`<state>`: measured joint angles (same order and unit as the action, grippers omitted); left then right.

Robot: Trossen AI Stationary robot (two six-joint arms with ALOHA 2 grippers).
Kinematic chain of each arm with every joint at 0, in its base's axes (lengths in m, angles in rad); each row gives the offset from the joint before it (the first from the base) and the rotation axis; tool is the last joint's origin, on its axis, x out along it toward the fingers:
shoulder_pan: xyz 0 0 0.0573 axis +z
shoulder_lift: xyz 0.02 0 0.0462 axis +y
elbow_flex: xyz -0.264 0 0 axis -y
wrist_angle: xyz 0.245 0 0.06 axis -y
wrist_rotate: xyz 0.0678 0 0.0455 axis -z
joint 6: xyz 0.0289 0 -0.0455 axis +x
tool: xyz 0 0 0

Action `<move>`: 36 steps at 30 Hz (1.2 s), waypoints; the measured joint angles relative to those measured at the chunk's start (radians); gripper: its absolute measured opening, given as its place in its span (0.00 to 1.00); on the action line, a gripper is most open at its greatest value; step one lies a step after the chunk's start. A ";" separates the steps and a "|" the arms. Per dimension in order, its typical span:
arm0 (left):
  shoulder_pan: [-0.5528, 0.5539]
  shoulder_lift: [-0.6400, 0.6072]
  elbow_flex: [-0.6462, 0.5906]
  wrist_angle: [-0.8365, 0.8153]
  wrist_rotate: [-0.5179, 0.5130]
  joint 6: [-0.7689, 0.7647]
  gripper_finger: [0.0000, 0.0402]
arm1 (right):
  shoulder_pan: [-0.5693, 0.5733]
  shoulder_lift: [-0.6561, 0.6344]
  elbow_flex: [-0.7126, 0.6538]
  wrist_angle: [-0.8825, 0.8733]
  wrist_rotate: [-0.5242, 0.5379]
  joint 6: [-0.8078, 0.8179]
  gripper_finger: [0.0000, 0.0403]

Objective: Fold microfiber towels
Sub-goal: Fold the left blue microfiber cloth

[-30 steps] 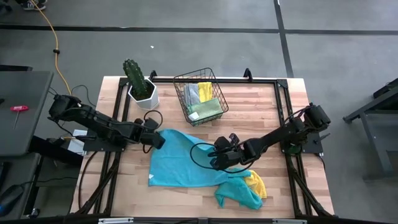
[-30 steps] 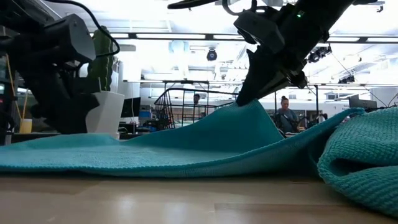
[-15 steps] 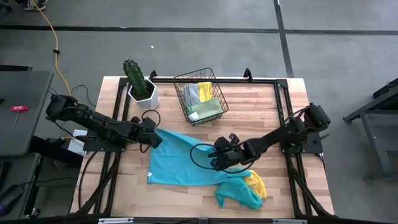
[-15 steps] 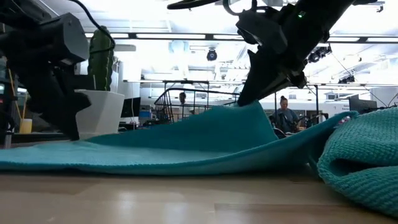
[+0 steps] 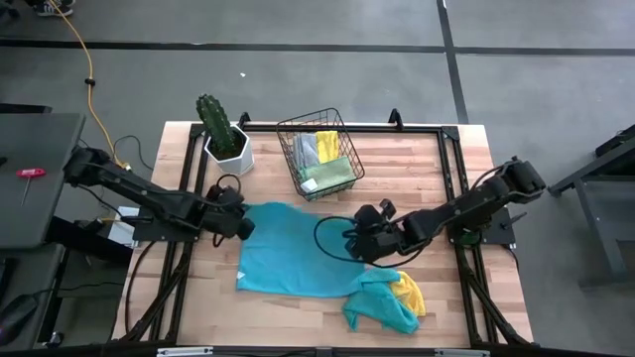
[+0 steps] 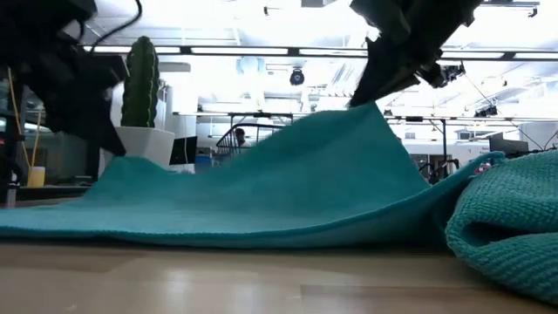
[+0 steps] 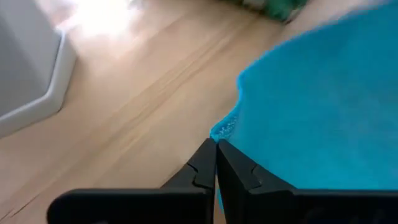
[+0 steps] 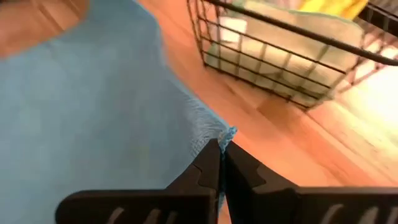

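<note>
High view: teal towel [image 5: 293, 250] spread, corners pinched by left hand [image 5: 241, 226], right hand [image 5: 359, 238].

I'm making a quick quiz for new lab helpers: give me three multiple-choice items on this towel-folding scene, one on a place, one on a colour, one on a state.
1. Where is the cactus pot?
A. Left of the wire basket
B. Inside the basket
C. On the spread towel

2. What colour is the spread towel?
A. Grey
B. Teal-blue
C. Yellow

3. How does the left claw stand?
A. Wide open above the towel
B. Shut on the basket
C. Shut on the spread towel's corner

Answers: 1 A, the high view shows the pot beside the basket; 2 B, it is teal-blue in every view; 3 C, its wrist view shows the corner pinched.
</note>
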<state>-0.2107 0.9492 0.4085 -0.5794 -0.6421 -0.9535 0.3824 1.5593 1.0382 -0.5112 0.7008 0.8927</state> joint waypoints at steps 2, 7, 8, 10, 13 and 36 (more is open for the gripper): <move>-0.035 -0.015 0.018 -0.002 -0.036 0.008 0.00 | 0.000 0.001 0.000 -0.034 0.005 0.010 0.00; -0.091 -0.035 0.064 -0.077 -0.163 0.015 0.00 | -0.013 0.011 0.000 -0.074 0.028 0.023 0.00; -0.094 -0.042 0.072 -0.117 -0.189 0.012 0.00 | -0.020 0.011 0.000 -0.075 0.044 0.022 0.00; -0.089 -0.045 0.092 -0.171 -0.241 0.007 0.00 | -0.035 0.010 0.000 -0.087 0.076 0.001 0.00; -0.058 -0.056 0.110 -0.229 -0.284 0.040 0.00 | -0.070 0.006 0.000 -0.086 0.087 -0.031 0.00; 0.041 -0.097 0.113 -0.254 -0.493 0.168 0.00 | -0.206 -0.043 0.000 -0.073 0.190 -0.273 0.00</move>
<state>-0.1699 0.8527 0.5217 -0.8334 -1.1348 -0.7859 0.1767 1.5166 1.0386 -0.5845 0.8908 0.6200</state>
